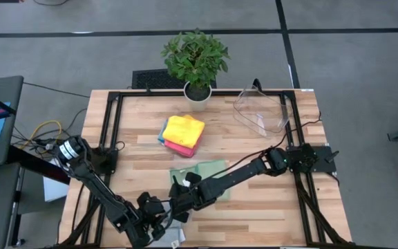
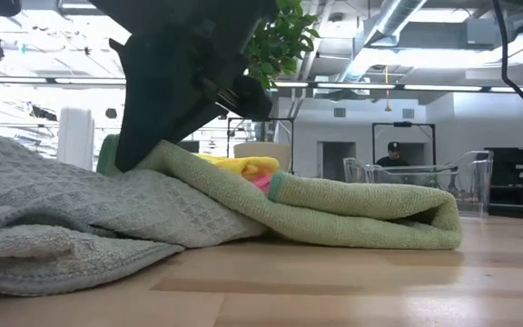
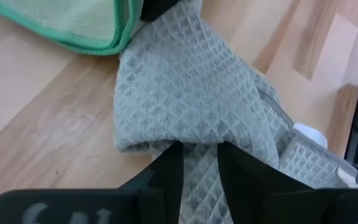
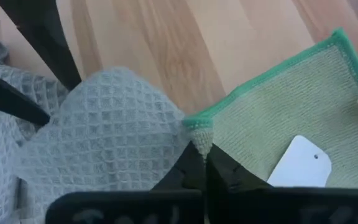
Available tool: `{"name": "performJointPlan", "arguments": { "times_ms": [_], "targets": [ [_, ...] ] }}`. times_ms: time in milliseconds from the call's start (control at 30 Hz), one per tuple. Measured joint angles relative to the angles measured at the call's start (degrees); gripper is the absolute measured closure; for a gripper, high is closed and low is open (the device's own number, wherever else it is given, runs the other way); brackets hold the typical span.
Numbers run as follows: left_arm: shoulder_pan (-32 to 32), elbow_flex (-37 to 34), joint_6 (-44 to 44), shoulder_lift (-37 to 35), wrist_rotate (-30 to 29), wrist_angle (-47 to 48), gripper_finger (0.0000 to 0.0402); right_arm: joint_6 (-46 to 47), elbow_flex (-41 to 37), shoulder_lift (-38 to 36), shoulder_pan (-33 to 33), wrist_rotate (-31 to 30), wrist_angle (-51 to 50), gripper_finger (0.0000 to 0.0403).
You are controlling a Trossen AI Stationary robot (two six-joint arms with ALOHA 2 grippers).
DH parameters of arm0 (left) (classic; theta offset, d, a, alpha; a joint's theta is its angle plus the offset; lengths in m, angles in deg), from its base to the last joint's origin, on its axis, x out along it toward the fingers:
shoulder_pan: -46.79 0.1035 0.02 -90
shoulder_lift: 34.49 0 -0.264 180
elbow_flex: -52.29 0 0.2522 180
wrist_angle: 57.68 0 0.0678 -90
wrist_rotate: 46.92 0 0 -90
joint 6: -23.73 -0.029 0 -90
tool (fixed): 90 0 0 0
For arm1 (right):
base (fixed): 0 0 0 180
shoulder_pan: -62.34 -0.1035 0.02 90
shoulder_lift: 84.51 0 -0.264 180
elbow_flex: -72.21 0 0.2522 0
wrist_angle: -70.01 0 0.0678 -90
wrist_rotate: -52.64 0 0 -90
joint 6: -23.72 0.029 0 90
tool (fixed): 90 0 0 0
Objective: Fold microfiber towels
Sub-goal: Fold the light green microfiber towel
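Stack: a small pile of folded towels [image 1: 182,133] — yellow on top, pink and blue edges showing beneath — is seen near the table's middle, in front of the potted plant [image 1: 195,62]; these are judged finished.

Green towel: a pale green towel [image 1: 208,174] with a darker green hem is spread on the table [image 1: 137,131] between the pile and the near edge; in the low view it [image 2: 361,211] is seen doubled over on itself, so a fold is judged begun but not squared off.

Grey towel: a grey waffle-weave towel [image 3: 191,93] lies bunched at the near edge, touching the green one's hem; it is still unfolded.

Right gripper: the right gripper [image 4: 202,163] is closed tight on a corner of the green towel, at the hem, just beside the grey cloth.

Left gripper: the left gripper [image 3: 199,168] is set over the grey towel with nothing pinched between its part-open fingers.

Bin: a clear plastic bin [image 1: 261,111] stands at the far right of the table, well apart from the work.

Progress: roughly midway — some towels are stacked; the green fold remains to be completed and placed; the grey towel remains to be spread and folded.
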Motion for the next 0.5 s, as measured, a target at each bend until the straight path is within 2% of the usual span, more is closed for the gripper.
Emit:
{"name": "performJointPlan", "arguments": {
  "times_ms": [233,500],
  "targets": [
    [0.1,0.0,0.0,0.0,-1.2,0.0,0.0319,2.5,0.1,-1.2,-0.1,-0.7,0.0,0.0392],
    [0.1,0.0,-0.1,0.0,1.1,-0.1,0.0319,11.4,-0.2,-3.4,-3.8,-7.3,-5.6,0.0391]
  ]
}}
